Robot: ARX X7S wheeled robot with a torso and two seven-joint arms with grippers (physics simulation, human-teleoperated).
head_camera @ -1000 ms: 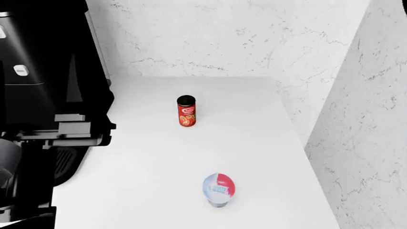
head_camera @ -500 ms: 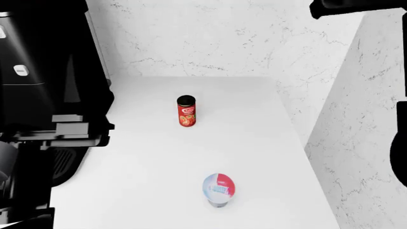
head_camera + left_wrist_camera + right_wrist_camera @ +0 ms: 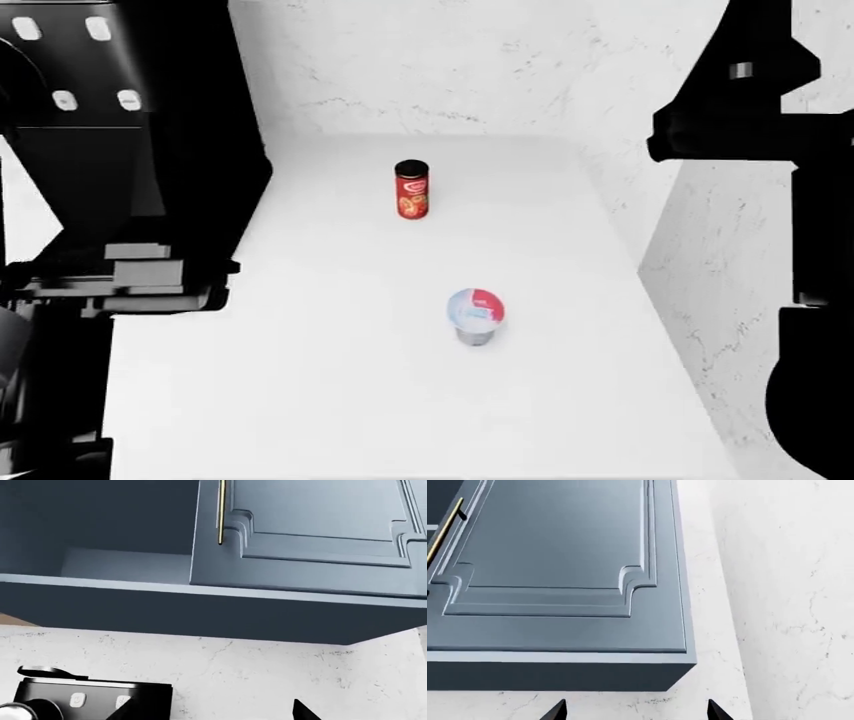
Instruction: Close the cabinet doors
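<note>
Right gripper [image 3: 636, 711] shows two dark fingertips set apart with nothing between them, pointed up at the closed blue cabinet door [image 3: 554, 565] with its brass handle [image 3: 444, 535] along one edge. Both fingertips of the left gripper show, set wide apart; it faces the open cabinet bay [image 3: 100, 535] beside that door, above a black coffee machine [image 3: 87, 700]. On the white counter [image 3: 334, 400], a red canister [image 3: 412, 190] stands upright, well apart from a red-and-blue cup [image 3: 475, 315].

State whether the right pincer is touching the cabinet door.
Apart. In the right wrist view the right pincer shows only its two dark fingertips, with marble wall visible between them and the cabinet door.
</note>
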